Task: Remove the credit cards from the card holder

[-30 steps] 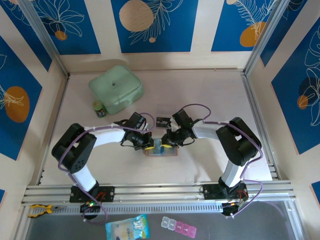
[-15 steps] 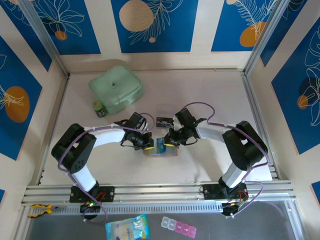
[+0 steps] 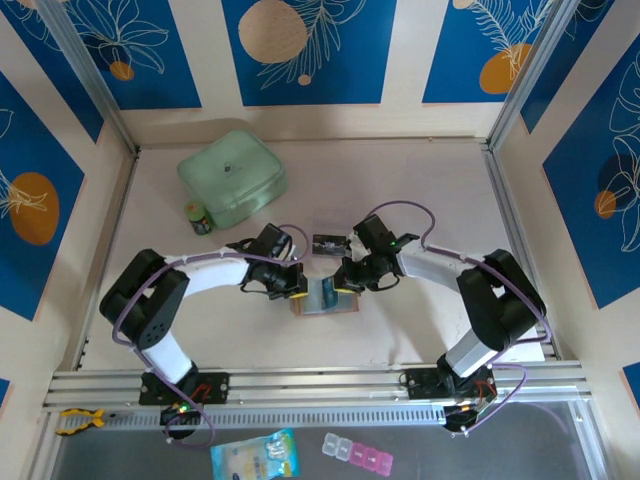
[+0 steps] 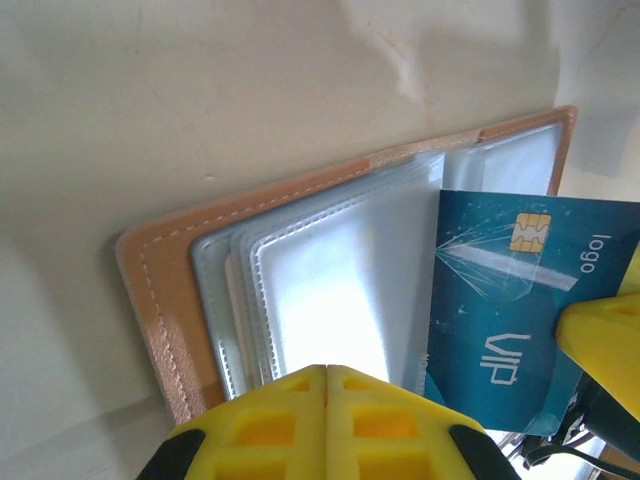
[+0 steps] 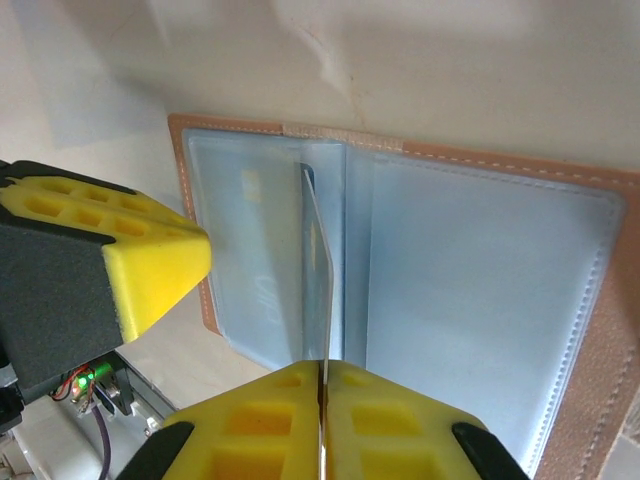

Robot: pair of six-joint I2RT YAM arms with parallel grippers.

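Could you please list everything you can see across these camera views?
card holder: one, tan with clear sleeves, open flat mid-table
credit card: one, blue, pinched on edge over the open holder
loose card: one, dark, on the table just beyond the holder
zip case: one, mint green, far left of the table
small jar: one, green lid, beside the case
clamp: one, yellow, by the near-left rail
packet: one, blue and white, in front of the rail
pill box: one, pink and clear, right of the packet
left gripper: yellow fingers shut, over the holder's sleeves
right gripper: yellow fingers shut on the credit card
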